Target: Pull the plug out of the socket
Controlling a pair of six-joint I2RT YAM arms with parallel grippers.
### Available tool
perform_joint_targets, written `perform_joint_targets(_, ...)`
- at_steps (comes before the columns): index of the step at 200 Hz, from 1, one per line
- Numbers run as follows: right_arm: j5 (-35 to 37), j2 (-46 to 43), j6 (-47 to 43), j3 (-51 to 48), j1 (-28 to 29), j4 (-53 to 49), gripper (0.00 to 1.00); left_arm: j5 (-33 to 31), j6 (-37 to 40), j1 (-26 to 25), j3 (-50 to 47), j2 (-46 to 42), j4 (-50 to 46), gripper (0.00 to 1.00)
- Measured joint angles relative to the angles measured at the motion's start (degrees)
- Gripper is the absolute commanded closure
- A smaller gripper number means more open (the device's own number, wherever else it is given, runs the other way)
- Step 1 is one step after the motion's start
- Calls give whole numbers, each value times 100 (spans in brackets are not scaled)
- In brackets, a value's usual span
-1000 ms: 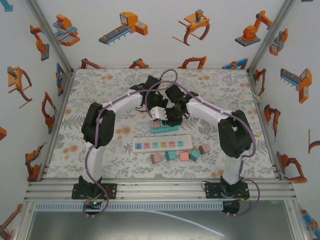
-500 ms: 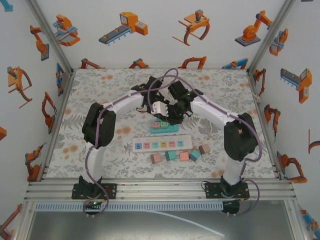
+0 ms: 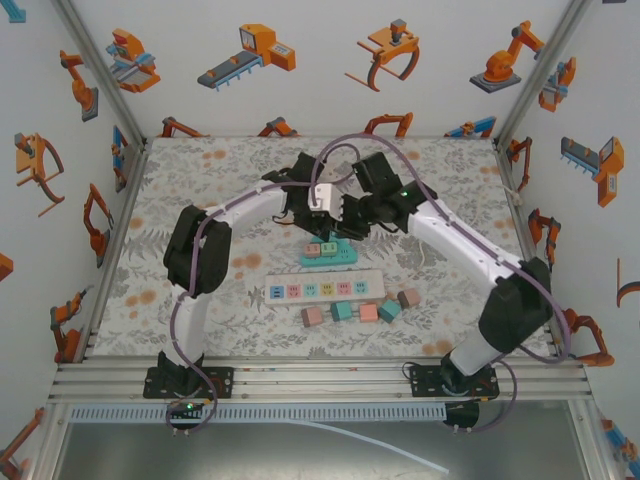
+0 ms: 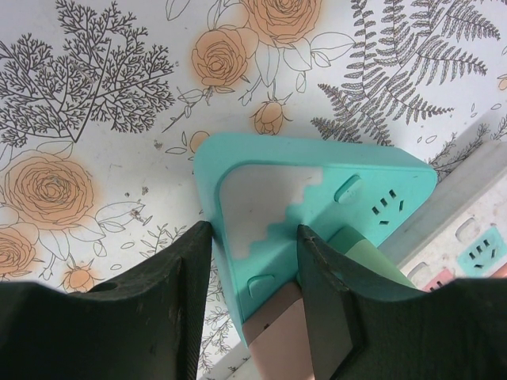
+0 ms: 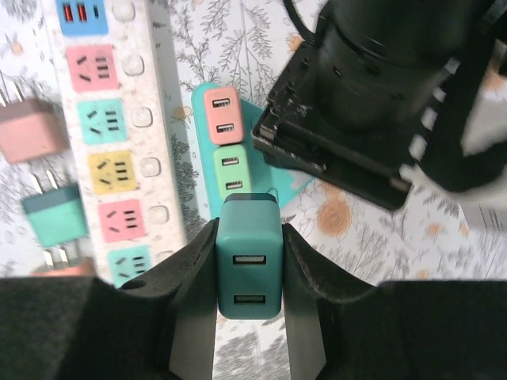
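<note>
Plug side: clamped the dark teal plug (image 5: 249, 253) between the closed pads of the right hand (image 5: 249, 228), apparently lifted clear of the teal socket (image 4: 317, 170) for a straight exit of the prongs. Pinned that socket to the desk (image 4: 95, 158) with the left hand (image 4: 253, 231), narrowed onto its end, probably to stop the block rising with the pull. Left the pink plug (image 5: 222, 115) and green plug (image 5: 232, 170) seated in it, just beside the white power strip (image 5: 162, 198).
</note>
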Motion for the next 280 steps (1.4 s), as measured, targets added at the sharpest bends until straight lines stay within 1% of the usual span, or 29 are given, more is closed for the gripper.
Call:
perform_joint_targets(31, 468, -1132, 1810, -529, 0, 363, 95, 44, -2, 61, -208, -151, -42, 50)
perform_joint_targets(47, 717, -1633, 2798, -682, 0, 365, 95, 50, -7, 105, -323, -282, -101, 47)
perform_joint_targets(65, 1025, -2116, 3998, -817, 0, 297, 96, 48, -13, 190, -398, -584, -181, 45)
perform_joint_targets(83, 1217, -2546, 5110, -992, 0, 116, 95, 44, -15, 282, -474, -1167, -160, 43)
perform_joint_targets(110, 1259, -3176, 6612, -1519, 0, -74, 95, 48, -11, 326, -597, -2218, 2, 43)
perform_joint_targets(136, 1344, -3853, 7781, -2170, 0, -396, 90, 214, 28, 271, -907, -3165, 267, 43)
perform_joint_targets(152, 1478, -4347, 8323, -2568, 0, -540, 90, 468, 90, 219, -1397, -3757, 514, 43)
perform_joint_targets(168, 1552, -4981, 8846, -3097, 0, -588, 90, 824, 157, 122, -2155, -4474, 813, 43)
perform_joint_targets(183, 1554, -5504, 9261, -3567, 7, -638, 90, 1154, 258, -31, -2894, -5158, 1029, 40)
perform_joint_targets(199, 1541, -5838, 9639, -4015, 7, -660, 90, 1528, 444, -236, -3600, -5827, 1193, 37)
perform_joint_targets(216, 1482, -5991, 9947, -4450, 11, -664, 90, 1821, 682, -466, -4199, -6452, 1276, 34)
perform_joint_targets(237, 1392, -6019, 10207, -4872, 13, -643, 90, 2004, 922, -730, -4804, -7097, 1281, 31)
perform_joint_targets(269, 1287, -5877, 10509, -5410, 98, -251, 90, 2017, 1132, -1123, -5281, -7740, 1032, 22)
perform_joint_targets(280, 1285, -5786, 10627, -5608, 160, 28, 90, 1950, 1167, -1272, -5353, -7864, 962, 16)
